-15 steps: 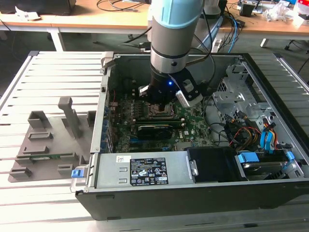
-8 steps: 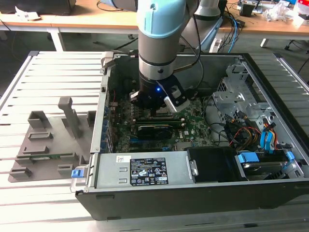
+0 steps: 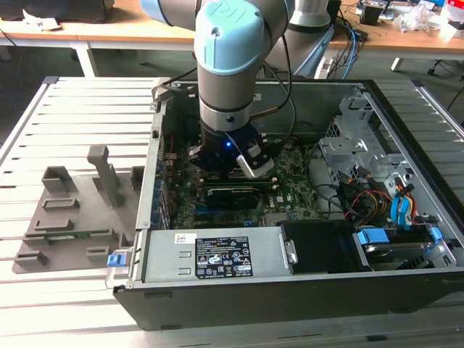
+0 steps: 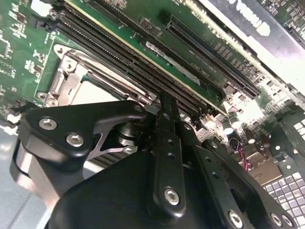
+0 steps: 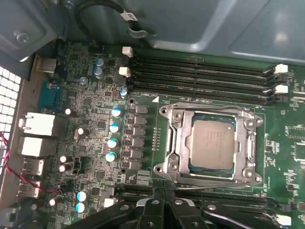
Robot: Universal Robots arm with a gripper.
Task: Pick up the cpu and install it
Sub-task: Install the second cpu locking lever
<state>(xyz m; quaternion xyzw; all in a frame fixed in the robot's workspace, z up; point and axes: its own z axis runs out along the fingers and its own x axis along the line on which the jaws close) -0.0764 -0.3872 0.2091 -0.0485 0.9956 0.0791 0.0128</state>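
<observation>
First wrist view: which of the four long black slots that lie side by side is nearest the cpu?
The slot bordering the socket frame where the cpu sits; the other three lie beyond it.

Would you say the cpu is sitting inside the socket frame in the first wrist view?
Yes, the cpu lies flat within the metal socket frame on the motherboard.
</observation>
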